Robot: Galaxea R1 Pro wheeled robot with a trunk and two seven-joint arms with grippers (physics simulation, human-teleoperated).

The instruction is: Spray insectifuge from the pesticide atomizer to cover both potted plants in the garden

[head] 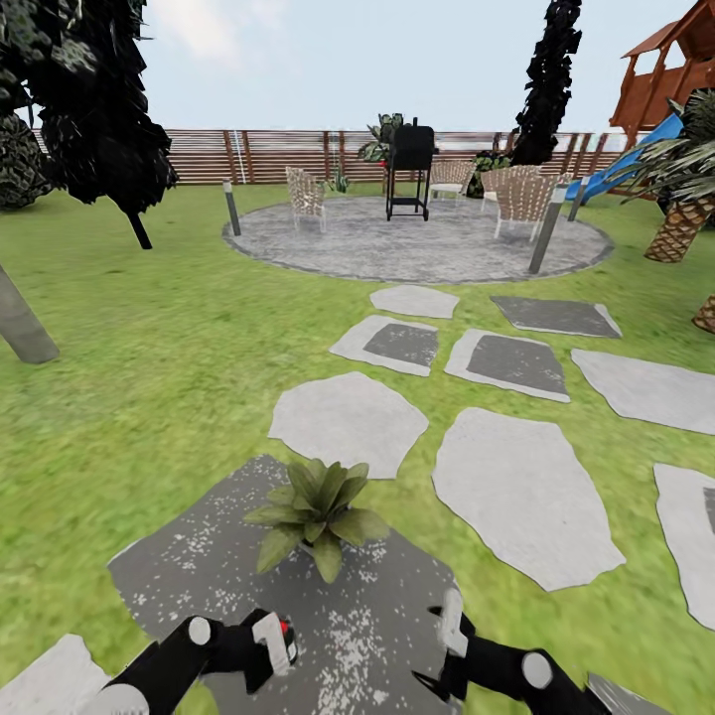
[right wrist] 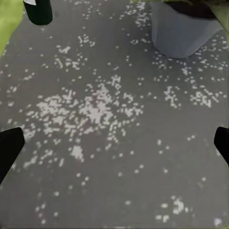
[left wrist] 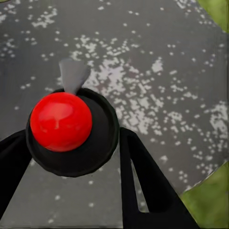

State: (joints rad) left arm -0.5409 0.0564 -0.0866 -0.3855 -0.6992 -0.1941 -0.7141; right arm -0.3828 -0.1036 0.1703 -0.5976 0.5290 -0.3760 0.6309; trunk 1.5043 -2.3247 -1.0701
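The left gripper (head: 266,645) clamps the slim dark red-tipped pesticide atomizer (head: 283,636); the green leafy potted plant (head: 316,511) sits at twelve o'clock, nearer it; right gripper (head: 444,645) jaws wide.

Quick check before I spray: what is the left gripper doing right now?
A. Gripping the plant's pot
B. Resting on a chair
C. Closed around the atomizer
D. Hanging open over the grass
C: in the left wrist view the left gripper's dark fingers flank the pesticide atomizer, red tip up, above the speckled grey stone, short of the potted plant.
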